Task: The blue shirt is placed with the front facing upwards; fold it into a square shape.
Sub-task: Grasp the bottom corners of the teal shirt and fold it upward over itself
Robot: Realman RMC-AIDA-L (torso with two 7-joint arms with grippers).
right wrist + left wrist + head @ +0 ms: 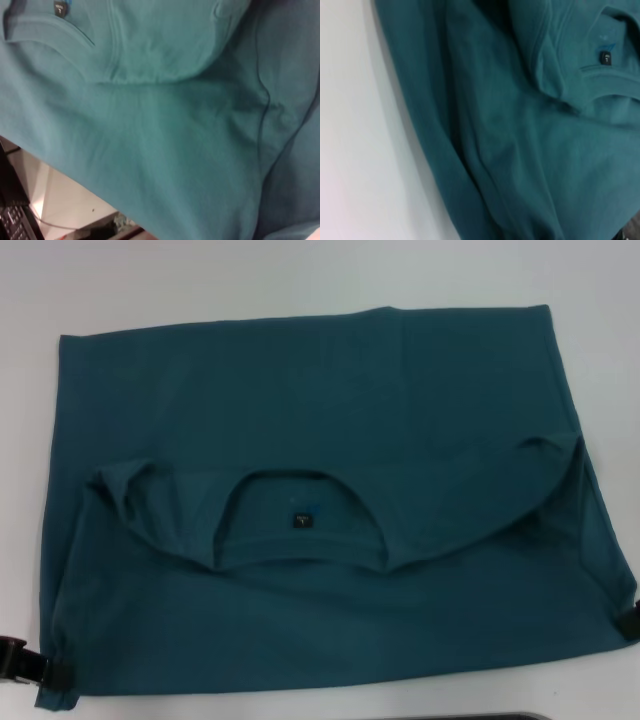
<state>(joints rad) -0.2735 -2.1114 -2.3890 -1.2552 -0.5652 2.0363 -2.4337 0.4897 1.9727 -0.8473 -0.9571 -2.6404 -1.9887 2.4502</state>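
Note:
The blue shirt (320,410) lies across the white table, its upper part folded over so the round collar (300,552) and black neck label (299,520) sit mid-cloth. No chest letters show. My left gripper (50,672) pinches the bunched near-left corner. At the near-right edge my right gripper (625,623) holds the cloth. In the left wrist view the shirt (520,150) fills most of the picture, with the label (605,57) far off. From the right wrist the shirt (165,130) hangs lifted, and its label (60,7) is at the border.
White table (200,280) shows bare beyond the shirt's far and left sides. A dark strip (500,717) lies along the near edge. Under the raised cloth the right wrist view shows a pale surface (65,200) and a black object (12,220).

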